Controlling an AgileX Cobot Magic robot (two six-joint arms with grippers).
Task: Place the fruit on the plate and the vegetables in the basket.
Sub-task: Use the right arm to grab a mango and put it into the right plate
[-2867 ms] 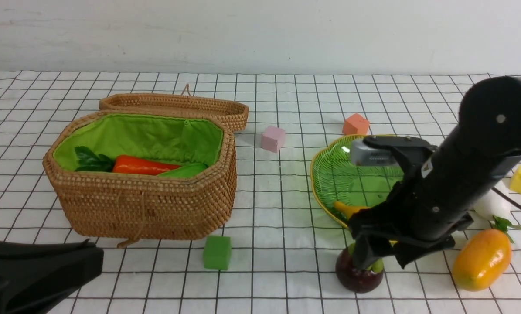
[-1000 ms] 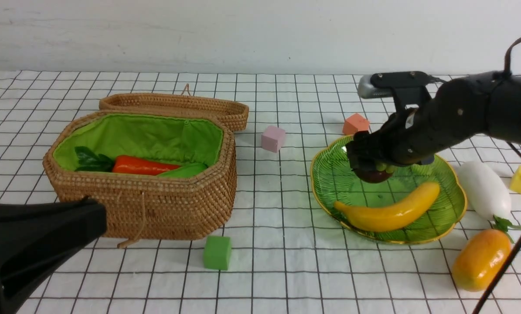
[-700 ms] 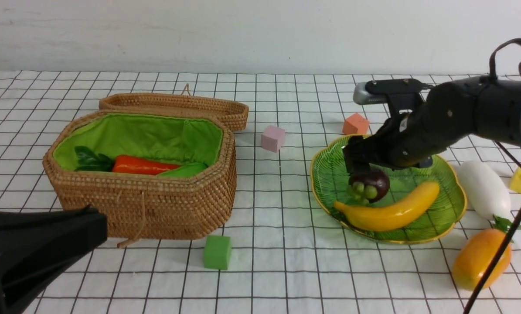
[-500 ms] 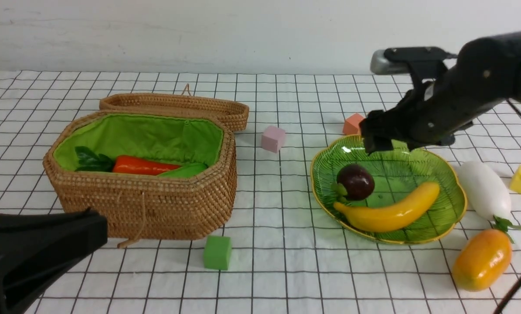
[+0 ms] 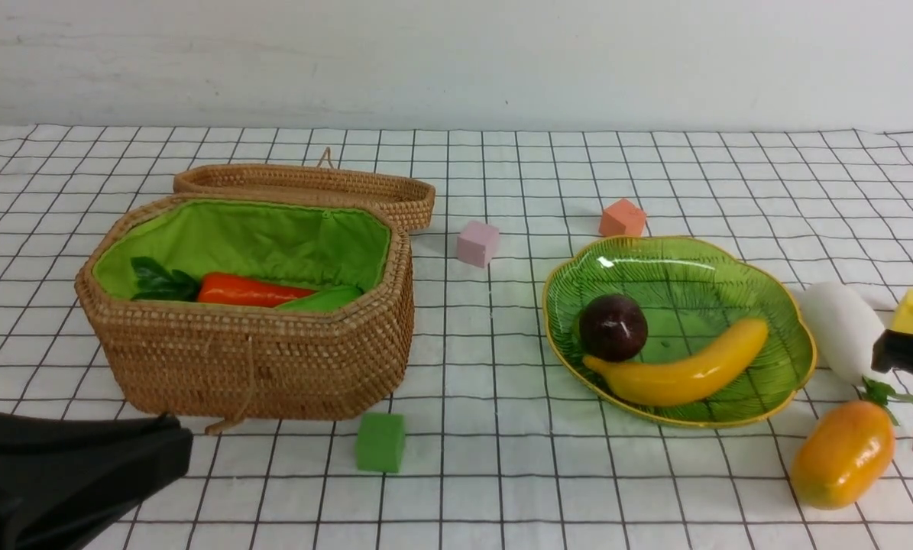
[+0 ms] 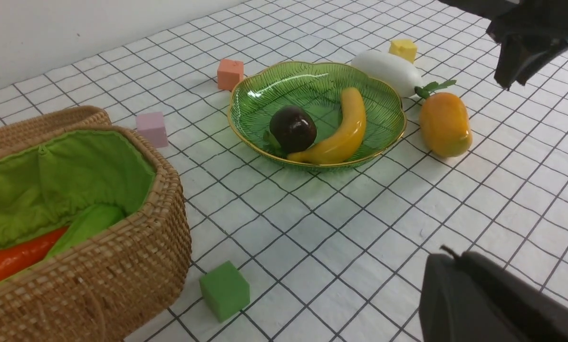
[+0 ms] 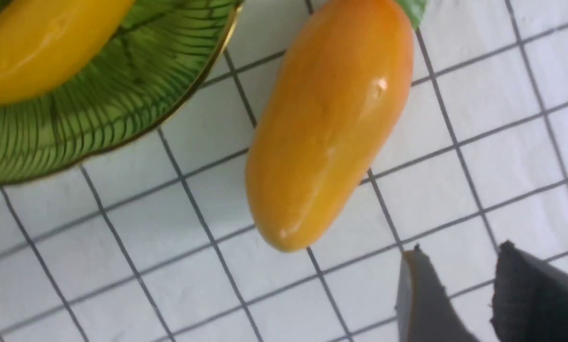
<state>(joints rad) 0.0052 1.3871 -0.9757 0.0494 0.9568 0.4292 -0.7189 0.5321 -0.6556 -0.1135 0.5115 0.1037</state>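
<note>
Mango [image 5: 843, 454] lay on the table [image 5: 502, 473] off the near right side of the plate [image 5: 731, 260], clear of its rim. Its long axis slanted from near-left to far-right, the far end up by the radish leaves. My right claw [image 7: 459, 249] hung near the mango without touching it, fingers spread with only cloth showing between them.

The banana [image 5: 678, 373] lay in the plate along the near side. Its long axis ran left to right, dark tip at the left, right end curving away from me. The mangosteen [image 5: 613, 328] sat right behind the banana's left end, a bit of green cap showing at its base.

The radish [image 5: 842, 330] rested on the table just beside the plate's right rim, long axis running far-left to near-right, leaves at the near end toward the mango.

In the basket [image 5: 250, 359] the carrot [image 5: 250, 291] lay left to right, leaves at the left. The gourd [image 5: 322, 298] lay by its right end.

My left claw [image 5: 173, 454] was pressed together, high above the table at the near left in front of the basket.
</note>
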